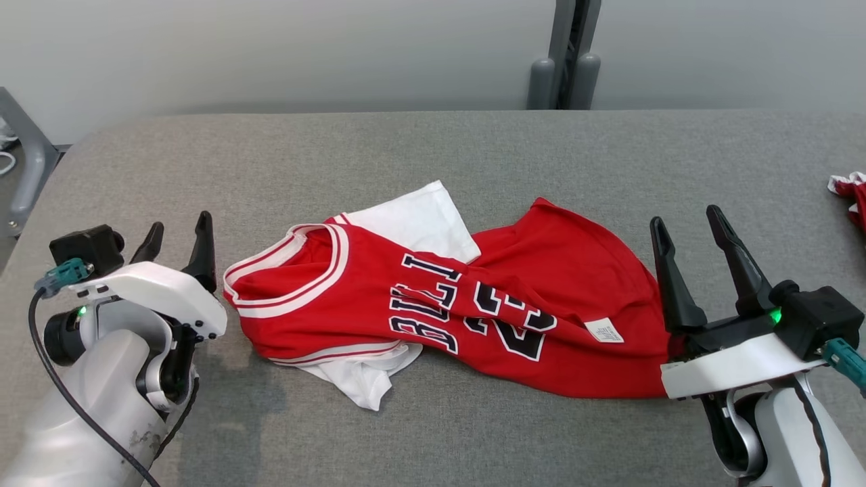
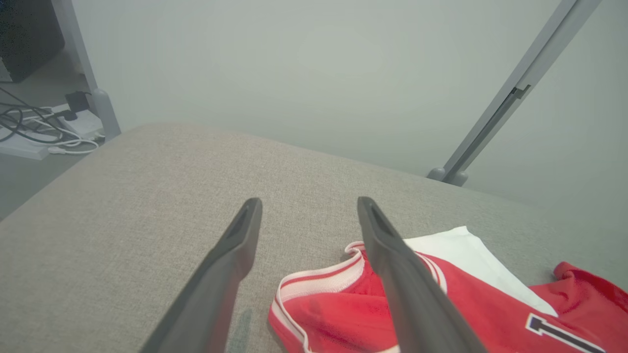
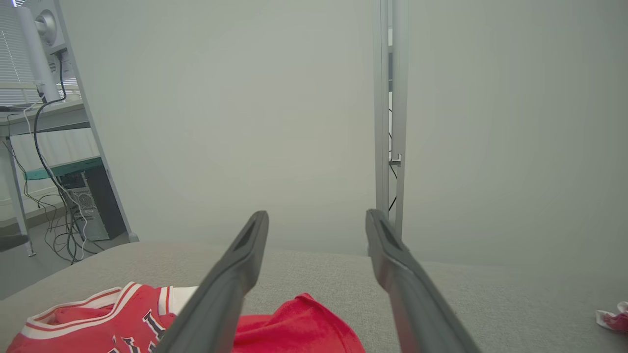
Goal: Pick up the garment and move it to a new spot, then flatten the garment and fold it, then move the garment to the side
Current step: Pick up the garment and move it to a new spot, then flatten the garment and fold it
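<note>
Left gripper (image 1: 180, 223) at nine o'clock, right gripper (image 1: 685, 218) at three, both jaws apart; folding the garment (image 1: 473, 304) now (rumpled, sleeves bunched) would trap creases.

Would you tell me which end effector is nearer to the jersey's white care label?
Right. The right end effector sits just right of the label; the left end effector is beyond the collar.

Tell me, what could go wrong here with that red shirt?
The red basketball jersey with white sleeves lies rumpled, one white sleeve tucked under it; folding now would probably trap creases. The open right tool is by the hem and may pinch several layers at once.
</note>
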`<state>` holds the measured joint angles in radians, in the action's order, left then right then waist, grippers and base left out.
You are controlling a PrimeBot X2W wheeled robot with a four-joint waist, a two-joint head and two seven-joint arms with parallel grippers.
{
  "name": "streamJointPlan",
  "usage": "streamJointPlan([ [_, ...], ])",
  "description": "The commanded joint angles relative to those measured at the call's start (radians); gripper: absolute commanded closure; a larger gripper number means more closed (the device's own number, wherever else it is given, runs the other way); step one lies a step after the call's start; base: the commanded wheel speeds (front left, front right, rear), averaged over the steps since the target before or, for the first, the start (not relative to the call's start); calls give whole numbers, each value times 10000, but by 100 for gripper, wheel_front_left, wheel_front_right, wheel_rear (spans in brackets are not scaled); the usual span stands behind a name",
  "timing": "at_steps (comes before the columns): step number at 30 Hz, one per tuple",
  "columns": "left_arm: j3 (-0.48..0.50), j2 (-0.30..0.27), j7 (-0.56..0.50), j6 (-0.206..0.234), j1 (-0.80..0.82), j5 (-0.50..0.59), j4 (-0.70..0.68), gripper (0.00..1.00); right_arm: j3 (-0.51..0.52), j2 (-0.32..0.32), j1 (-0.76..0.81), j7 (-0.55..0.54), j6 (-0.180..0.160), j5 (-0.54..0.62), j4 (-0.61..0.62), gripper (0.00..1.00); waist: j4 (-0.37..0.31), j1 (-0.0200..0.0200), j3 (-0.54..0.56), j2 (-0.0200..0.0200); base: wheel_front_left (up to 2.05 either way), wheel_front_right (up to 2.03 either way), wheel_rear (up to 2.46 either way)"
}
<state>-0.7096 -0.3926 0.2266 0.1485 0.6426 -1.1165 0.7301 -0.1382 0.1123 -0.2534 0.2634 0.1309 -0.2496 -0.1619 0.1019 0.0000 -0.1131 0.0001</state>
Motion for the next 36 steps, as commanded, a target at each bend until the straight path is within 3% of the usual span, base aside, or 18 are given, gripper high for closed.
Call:
streamJointPlan([
  [1, 4, -31, 143, -83, 51, 134, -131, 0, -21, 68, 141, 26, -3, -64, 5, 0, 74, 0, 103, -1, 0, 0, 0],
  [5, 462, -198, 378, -72, -309, 939, -947, 0, -90, 150, 239, 26, -3, -98, 52, 0, 213, 0, 330, -1, 0, 0, 0],
  [7, 1269, -252, 384, 157, -712, 1775, -1827, 0, -67, 171, 362, 28, -3, -106, 81, 0, 294, 0, 454, -1, 0, 0, 0],
  [12, 3033, 227, 384, 465, -2679, 3648, -3934, 0, -41, 225, 625, 26, -3, -125, 188, 0, 443, 0, 715, -1, 0, 0, 0],
  [17, 4038, 964, 384, 217, -4469, 5201, -5285, 0, -106, 203, 918, 28, -3, -97, 293, 0, 594, 0, 913, -1, 0, 0, 0],
  [23, 4969, 2061, 386, -288, -5829, 6524, -5875, 0, -229, 82, 1155, 28, -3, -110, 248, 0, 742, 0, 1052, -1, 0, 0, 0],
  [31, 5574, 2880, 386, -1227, -5930, 7581, -5668, 0, -414, 284, 925, 26, -3, -166, 90, 0, 1106, 0, 759, -1, 0, 0, 0],
  [36, 5710, 3239, 387, -1580, -5656, 7928, -5502, 0, -731, 717, 267, 26, -3, -253, -442, 0, 1557, 0, 194, -1, 0, 0, 0],
])
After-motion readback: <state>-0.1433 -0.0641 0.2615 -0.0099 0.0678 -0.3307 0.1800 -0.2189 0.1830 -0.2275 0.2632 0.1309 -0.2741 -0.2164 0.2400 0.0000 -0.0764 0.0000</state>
